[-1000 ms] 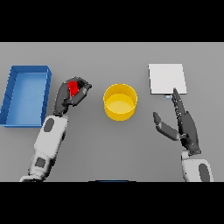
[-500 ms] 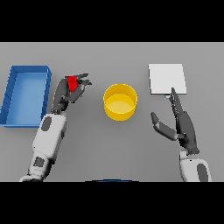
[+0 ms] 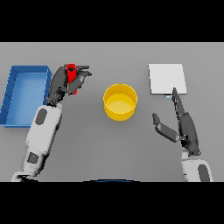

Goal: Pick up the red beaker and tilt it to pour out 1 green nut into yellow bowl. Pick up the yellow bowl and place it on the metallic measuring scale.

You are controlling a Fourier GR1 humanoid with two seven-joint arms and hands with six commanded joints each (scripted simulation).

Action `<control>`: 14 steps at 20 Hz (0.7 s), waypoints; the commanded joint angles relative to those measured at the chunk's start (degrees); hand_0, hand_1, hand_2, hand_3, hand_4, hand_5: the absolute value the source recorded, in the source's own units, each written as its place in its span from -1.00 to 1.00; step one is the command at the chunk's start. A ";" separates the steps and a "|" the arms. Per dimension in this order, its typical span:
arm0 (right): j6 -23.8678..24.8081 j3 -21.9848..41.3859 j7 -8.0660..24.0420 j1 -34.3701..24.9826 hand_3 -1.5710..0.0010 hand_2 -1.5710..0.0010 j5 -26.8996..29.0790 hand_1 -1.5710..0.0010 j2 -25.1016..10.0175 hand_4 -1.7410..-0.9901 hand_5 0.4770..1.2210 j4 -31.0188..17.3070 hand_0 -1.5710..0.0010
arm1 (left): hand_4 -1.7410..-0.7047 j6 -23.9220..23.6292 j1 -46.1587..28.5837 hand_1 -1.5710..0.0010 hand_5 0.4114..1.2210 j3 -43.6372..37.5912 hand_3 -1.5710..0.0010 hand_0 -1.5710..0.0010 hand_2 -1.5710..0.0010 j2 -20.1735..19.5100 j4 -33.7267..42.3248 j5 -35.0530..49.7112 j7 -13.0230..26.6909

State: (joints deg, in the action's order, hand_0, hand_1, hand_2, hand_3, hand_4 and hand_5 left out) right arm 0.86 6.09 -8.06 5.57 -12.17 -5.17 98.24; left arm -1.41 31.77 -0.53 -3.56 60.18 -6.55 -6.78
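The left hand (image 3: 65, 83) has its fingers and thumb curled round the small red plastic beaker (image 3: 71, 78), holding it up off the grey bench (image 3: 87, 144) between the blue rectangular tray (image 3: 13, 94) and the round yellow bowl (image 3: 120, 101). The beaker is about upright in that grasp, not yet tipped for the pour: to tip out a single nut, its mouth has to lean toward the bowl. It is still beside the bowl, not above it, so I judge the pour has not begun; the arm has some way to carry it rightward first. No green nut can be made out, either in the beaker or in the bowl.

The yellow bowl stands upright near the middle of the bench, within reach of both arms. The flat metallic measuring scale (image 3: 167, 78) sits apart from it to the right, bare on top. The right hand (image 3: 183, 124) rests just below the scale, fingers straight and thumb spread, holding nothing, probably waiting to take the bowl.
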 commanded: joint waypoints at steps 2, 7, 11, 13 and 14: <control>-0.13 0.05 0.41 -0.22 1.00 1.00 -0.06 1.00 -0.05 0.39 -0.51 -0.34 1.00 | -0.97 0.24 1.42 -0.98 0.80 0.35 -0.98 -0.98 -0.98 -1.24 -1.34 -1.07 0.48; 0.21 -0.03 2.72 -0.79 1.00 1.00 -0.27 1.00 0.16 0.46 -0.51 -0.30 1.00 | -0.99 1.27 4.43 -0.99 0.75 7.43 -0.99 -0.99 -0.99 -5.40 -0.27 -10.93 3.98; 0.02 0.15 3.04 -0.34 1.00 1.00 -0.56 1.00 -0.04 0.50 -0.50 -0.17 1.00 | -1.00 4.34 7.87 -1.00 0.77 14.12 -1.00 -1.00 -1.00 -8.21 0.42 -19.12 8.85; -0.17 0.14 2.53 -0.91 1.00 1.00 -0.26 1.00 0.19 0.50 -0.49 -0.70 1.00 | -1.00 5.94 10.58 -1.00 0.80 17.06 -1.00 -1.00 -1.00 -8.78 -0.77 -22.72 9.72; -0.38 0.32 2.42 -0.58 1.00 1.00 0.07 1.00 0.44 0.49 -0.49 -0.24 1.00 | -1.00 6.38 11.27 -1.00 0.82 18.82 -1.00 -1.00 -1.00 -9.23 -1.56 -24.93 9.85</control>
State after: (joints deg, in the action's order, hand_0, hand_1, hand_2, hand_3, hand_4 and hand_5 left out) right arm 0.47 6.42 -5.74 5.00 -12.10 -4.72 98.00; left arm 4.98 43.03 18.29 -12.77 58.61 -31.50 3.16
